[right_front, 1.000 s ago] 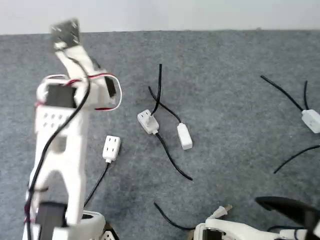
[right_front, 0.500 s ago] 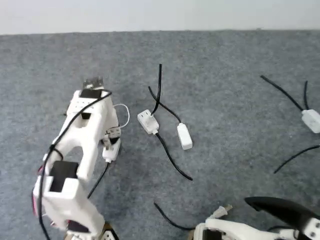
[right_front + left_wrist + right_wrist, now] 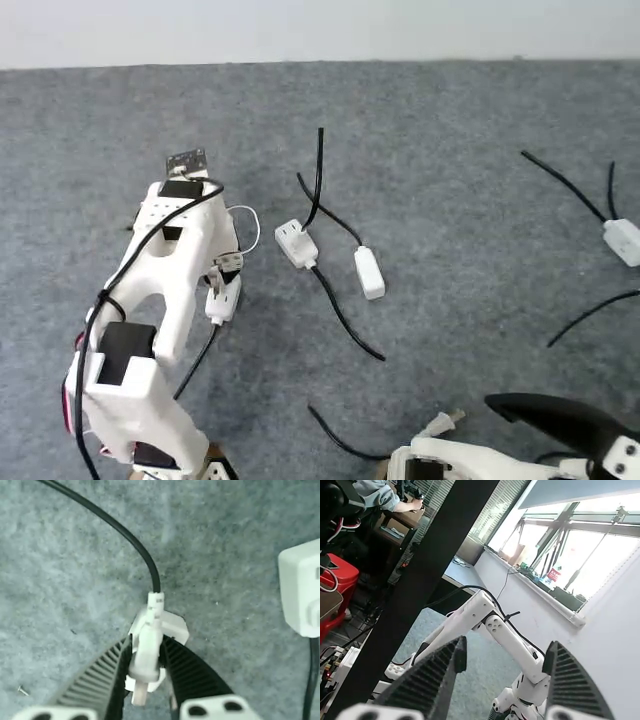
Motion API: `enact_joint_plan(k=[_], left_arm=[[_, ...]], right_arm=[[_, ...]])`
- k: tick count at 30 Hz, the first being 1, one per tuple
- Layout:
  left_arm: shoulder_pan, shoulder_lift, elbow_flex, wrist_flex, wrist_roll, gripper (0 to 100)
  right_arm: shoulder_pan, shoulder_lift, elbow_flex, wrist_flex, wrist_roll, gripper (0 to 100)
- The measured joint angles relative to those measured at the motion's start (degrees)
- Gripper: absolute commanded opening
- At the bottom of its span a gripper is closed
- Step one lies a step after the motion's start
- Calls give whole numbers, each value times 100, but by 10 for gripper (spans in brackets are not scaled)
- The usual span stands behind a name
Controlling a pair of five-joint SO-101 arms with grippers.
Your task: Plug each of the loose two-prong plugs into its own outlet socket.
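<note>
My left gripper [image 3: 145, 680] is shut on a narrow white plug [image 3: 147, 640] whose black cord [image 3: 115, 530] runs away over the grey carpet. A white outlet socket [image 3: 300, 595] lies close beside the plug, apart from it. From above, the left arm [image 3: 175, 260] bends low over that spot, next to a white socket [image 3: 222, 298]. The right gripper [image 3: 507, 652] is open, tilted up toward the room with nothing between its fingers. Its dark finger [image 3: 550, 415] shows at the near right. A loose two-prong plug [image 3: 440, 424] lies by the right arm's base.
A white socket block [image 3: 296, 243] and a white plug [image 3: 369, 272] lie mid-carpet on crossing black cords [image 3: 340, 310]. Another white socket [image 3: 622, 240] sits at the far right edge with more cords. The carpet's far edge meets a pale wall.
The left arm swung down from a raised pose to low over the carpet beside the socket, then barely moved. The right arm's dark finger edged slightly left.
</note>
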Motion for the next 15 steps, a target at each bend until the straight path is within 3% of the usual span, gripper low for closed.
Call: enact_joint_plan(k=[3,5,11,15], left_arm=[[0,0,-53,0,0,36],[0,9,-202,88,0,111],[-132,378,-1116,1090,-158,551],[-62,571,-1749,1925,-185,724]], right_arm=[[0,0,0,0,0,251],[0,0,0,0,0,251],[0,0,0,0,0,251],[0,0,0,0,0,251]])
